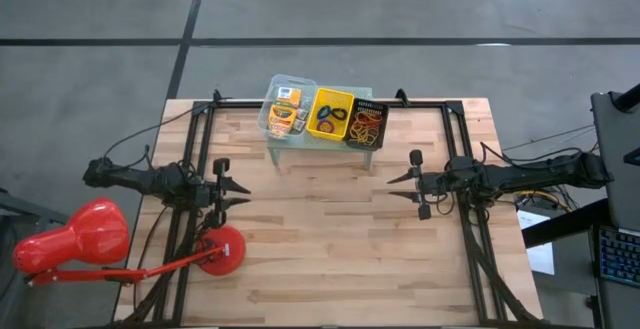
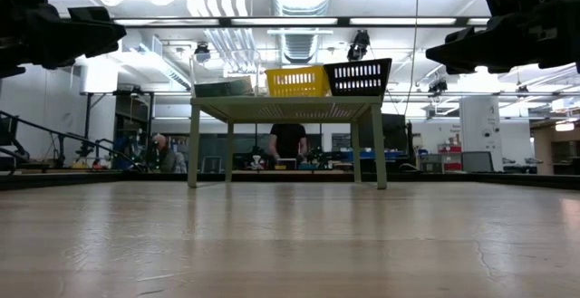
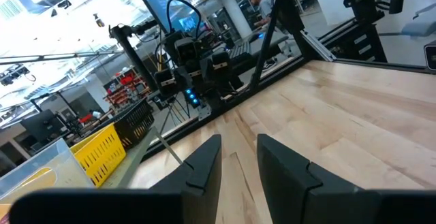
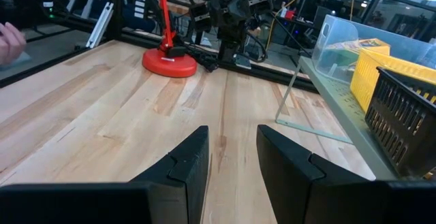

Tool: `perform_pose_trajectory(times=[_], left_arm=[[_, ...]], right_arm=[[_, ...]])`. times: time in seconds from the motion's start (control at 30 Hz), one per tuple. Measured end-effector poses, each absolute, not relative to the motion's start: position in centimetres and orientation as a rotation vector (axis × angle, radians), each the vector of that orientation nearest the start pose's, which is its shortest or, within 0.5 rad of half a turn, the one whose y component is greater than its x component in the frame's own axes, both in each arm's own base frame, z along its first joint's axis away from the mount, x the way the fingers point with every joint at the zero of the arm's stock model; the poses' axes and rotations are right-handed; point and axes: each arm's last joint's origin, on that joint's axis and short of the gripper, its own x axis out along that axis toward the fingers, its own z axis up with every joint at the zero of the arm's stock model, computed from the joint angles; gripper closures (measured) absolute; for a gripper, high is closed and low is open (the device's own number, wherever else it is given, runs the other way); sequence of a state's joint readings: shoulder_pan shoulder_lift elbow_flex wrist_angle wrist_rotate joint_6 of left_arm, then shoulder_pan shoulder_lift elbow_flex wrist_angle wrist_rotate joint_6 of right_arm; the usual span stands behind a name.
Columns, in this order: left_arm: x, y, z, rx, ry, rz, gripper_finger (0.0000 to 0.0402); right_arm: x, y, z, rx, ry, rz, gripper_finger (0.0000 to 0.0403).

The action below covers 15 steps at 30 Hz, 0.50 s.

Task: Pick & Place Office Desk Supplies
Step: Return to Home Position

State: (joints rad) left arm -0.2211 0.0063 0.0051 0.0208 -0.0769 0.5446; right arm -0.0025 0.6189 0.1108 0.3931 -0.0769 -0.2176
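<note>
We have the left claw [image 1: 247, 193] spread and empty at 9 o'clock of the table [image 1: 330, 254], raised clear of the wood. The right claw [image 1: 392, 188] is likewise spread and empty at 3 o'clock, and the two face each other, well apart. Outward from them, the supplies all lie at 12 o'clock: printed boxes [image 1: 285, 112] in the clear bin [image 1: 271, 119], rings [image 1: 331, 119] in the yellow bin [image 1: 318, 98], and rubber bands [image 1: 365, 126] in the black bin [image 1: 380, 109]. The three bins sit side by side on the stand [image 2: 285, 110]. We judge nothing is left to carry, so the step is only the retreat home. To do it well, we draw each arm back slowly along its own side, never sweeping toward 12 o'clock, where an elbow could knock the stand. The left arm needs most care: the lamp base [image 1: 220, 251] sits just beside it at 7 o'clock, with the lamp head [image 1: 70, 241] out past 8 o'clock, so we lift before folding. We leave both claws spread.
</note>
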Motion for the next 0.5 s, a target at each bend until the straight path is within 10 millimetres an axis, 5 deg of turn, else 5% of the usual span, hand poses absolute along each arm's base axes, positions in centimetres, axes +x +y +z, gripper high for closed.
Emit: perform_pose_trajectory(times=[0.5], left_arm=[[9.58, -1.92, 16.67, 0.541, -0.057, -0.135, 0.0304]], right_arm=[[14.42, 0.18, 17.88, -0.325, 0.101, 0.092, 0.0282]])
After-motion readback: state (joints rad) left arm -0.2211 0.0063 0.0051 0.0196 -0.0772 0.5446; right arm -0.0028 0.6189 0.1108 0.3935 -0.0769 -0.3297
